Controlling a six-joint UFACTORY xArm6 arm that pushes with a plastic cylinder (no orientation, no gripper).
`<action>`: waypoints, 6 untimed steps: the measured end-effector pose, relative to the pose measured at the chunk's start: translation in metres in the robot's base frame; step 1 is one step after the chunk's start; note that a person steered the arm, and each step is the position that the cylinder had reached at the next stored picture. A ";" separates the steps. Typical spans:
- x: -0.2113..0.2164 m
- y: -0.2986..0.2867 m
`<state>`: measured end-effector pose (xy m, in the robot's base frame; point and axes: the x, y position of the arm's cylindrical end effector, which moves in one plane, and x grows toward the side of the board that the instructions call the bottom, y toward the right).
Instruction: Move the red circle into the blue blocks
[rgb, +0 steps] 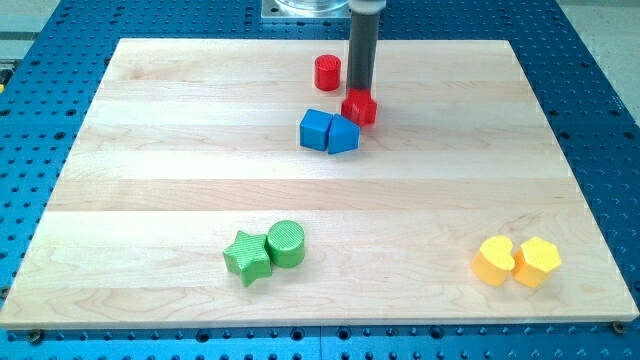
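In the camera view, my tip (359, 92) stood just above a red block (360, 107) touching two blue blocks (328, 131). The red circle (327, 72) sat at the tip's ten o'clock, apart. My end effector was a bare rod, gripping nothing, on the wooden counter (150, 150).

Small red cylindrical block (327, 72): upright, near board's top edge, centre. Two blue blocks (328, 131): touching pair, just below it, apart.
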<state>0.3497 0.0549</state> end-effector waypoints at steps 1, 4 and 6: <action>-0.034 0.002; -0.026 -0.060; -0.024 0.024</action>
